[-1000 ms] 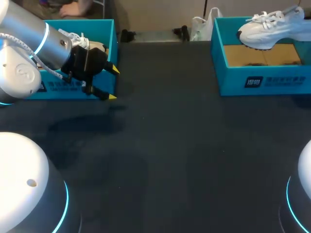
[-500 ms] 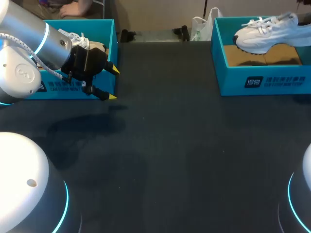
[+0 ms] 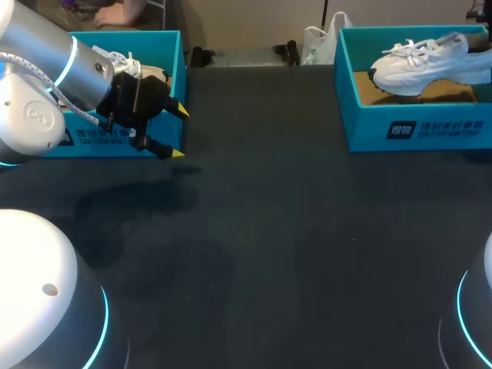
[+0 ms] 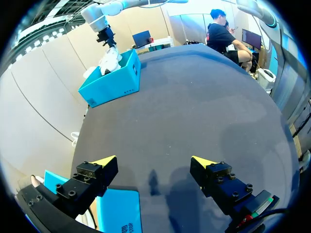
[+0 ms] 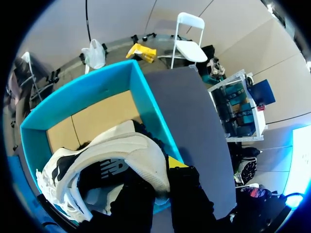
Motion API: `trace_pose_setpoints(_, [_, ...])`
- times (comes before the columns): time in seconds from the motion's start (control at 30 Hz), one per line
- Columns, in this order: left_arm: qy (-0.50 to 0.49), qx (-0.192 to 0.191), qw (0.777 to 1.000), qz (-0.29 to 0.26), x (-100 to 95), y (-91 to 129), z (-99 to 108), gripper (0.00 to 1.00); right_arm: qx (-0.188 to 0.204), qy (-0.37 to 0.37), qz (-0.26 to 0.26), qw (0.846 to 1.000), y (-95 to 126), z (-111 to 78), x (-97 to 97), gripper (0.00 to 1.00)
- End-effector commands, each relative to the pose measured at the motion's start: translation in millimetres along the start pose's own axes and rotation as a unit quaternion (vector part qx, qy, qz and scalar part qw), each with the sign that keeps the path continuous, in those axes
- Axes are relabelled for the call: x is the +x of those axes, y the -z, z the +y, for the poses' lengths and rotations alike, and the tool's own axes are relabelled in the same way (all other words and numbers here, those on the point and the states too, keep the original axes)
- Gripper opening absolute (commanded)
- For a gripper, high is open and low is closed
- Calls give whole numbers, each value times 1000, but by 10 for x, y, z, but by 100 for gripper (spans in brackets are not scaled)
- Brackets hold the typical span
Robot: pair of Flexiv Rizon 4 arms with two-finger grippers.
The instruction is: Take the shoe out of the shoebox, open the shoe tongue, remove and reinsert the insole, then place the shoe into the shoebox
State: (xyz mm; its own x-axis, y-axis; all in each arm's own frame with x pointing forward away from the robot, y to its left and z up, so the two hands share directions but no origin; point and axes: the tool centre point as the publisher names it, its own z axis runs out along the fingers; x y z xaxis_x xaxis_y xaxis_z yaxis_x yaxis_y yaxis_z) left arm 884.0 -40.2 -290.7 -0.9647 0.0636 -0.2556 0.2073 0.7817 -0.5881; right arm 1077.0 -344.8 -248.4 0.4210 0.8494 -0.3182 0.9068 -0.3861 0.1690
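Shoe caught by the heel, hanging toe-down into the open teal box!

The right gripper (image 5: pixel 153 167) is clamped on the heel of the shoe (image 5: pixel 112 165). It's white with dark side panels and white laces, tilting away ahead of the jaws with its toe dipping into the shoebox (image 5: pixel 82 97) over the tan floor. The left gripper (image 4: pixel 155 162) holds its jaws wide, nothing between them, with a second teal box (image 4: pixel 116 213) just under one finger.

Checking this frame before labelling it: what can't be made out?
Insole of the white lace-up sneaker: hidden by its upper, every view.
Right gripper: cut off at the head view's edge; sneaker covers one tip in its wrist view.
Shoe in the left teal cardboard shoebox: mostly behind left arm, head view.
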Motion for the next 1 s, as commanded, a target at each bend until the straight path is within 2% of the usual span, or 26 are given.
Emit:
trace_pose_setpoints(0.03, [0,-2,1000,1,-6,-4,-5,100,-3,1,3,1000,-79,-5,34,0])
trace_pose_setpoints(1.0, [0,-2,1000,1,-6,-4,-5,100,28,-6,-9,1000,-296,-519,-13,0])
